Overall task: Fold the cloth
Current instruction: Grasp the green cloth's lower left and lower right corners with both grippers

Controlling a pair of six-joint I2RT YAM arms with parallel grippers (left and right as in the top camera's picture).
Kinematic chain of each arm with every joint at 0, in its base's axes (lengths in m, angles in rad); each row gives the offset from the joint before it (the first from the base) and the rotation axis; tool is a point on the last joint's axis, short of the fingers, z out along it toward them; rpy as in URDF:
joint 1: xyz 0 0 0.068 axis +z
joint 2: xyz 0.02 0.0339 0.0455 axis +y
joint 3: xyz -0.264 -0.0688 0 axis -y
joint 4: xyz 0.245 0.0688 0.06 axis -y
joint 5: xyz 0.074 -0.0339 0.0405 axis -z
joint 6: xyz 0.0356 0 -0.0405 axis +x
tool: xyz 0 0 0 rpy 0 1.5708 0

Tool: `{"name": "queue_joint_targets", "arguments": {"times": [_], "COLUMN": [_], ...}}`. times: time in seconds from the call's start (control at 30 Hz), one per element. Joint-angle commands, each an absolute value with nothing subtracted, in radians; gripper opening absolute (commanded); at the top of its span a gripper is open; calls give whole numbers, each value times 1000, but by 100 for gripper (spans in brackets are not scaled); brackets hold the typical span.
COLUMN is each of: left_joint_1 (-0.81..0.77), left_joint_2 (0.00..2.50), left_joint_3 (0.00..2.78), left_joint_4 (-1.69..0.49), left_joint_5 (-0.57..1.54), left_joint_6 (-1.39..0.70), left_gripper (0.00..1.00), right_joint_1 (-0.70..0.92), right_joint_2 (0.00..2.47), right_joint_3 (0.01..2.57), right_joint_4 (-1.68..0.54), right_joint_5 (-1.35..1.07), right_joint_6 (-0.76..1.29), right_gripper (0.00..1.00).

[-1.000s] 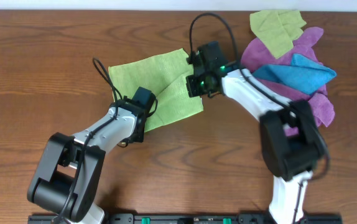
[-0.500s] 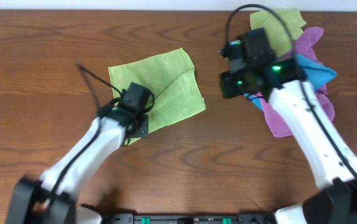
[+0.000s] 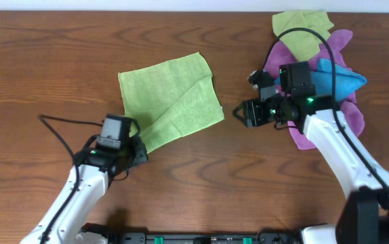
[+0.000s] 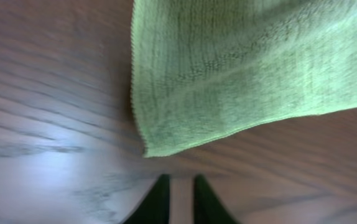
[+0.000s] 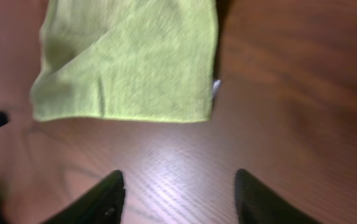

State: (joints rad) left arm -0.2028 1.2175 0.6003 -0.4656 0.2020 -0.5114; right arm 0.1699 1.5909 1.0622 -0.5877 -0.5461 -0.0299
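Observation:
The lime-green cloth (image 3: 171, 102) lies flat on the wooden table, with one flap folded over along a diagonal crease. My left gripper (image 3: 139, 153) sits just off the cloth's near-left corner. In the left wrist view that corner of the cloth (image 4: 247, 68) lies just ahead of the left gripper (image 4: 181, 180), whose fingers stand a narrow gap apart with bare table between them. My right gripper (image 3: 242, 114) hovers just right of the cloth's right corner. In the right wrist view the right gripper (image 5: 180, 183) is wide open and holds nothing, with the cloth (image 5: 135, 62) ahead of it.
A pile of other cloths lies at the back right: an olive-green one (image 3: 301, 30), a blue one (image 3: 337, 78) and a purple one (image 3: 349, 118). The right arm reaches across this pile. A black rail (image 3: 201, 238) runs along the table's near edge.
Both grippers have drawn away from the cloth, the left upward and the right up and toward the near-right. Both have opened. The cloth rests on the table.

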Motion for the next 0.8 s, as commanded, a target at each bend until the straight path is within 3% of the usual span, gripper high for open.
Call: {"name": "queue_joint_targets", "arguments": {"times": [0.0,0.03,0.07,0.17,0.3,0.6,0.77], "left_joint_1": [-120,-91,-65,20,92,98,105], "left_joint_2": [1214,1214,1215,1215,1215,1215,1216], "left_joint_3": [597,597,597,597,596,596,580], "left_joint_4": [-431,-419,-409,-398,-398,-353,-389], "left_joint_5": [394,434,476,595,689,751,573], "left_joint_6": [-510,-492,-471,-391,-369,-370,-400], "left_gripper": [33,41,56,81,97,95,94], "right_joint_1": [160,160,160,160,160,160,165], "right_joint_2": [1645,1665,1689,1755,1823,1846,1846], "right_joint_3": [1064,1064,1064,1064,1064,1064,1064], "right_joint_4": [-562,-551,-534,-459,-392,-348,-318], "right_joint_5": [-675,-694,-730,-803,-832,-841,-794], "right_joint_6": [-38,-39,-39,-37,7,7,14], "right_gripper": [63,63,64,67,64,77,80]}}
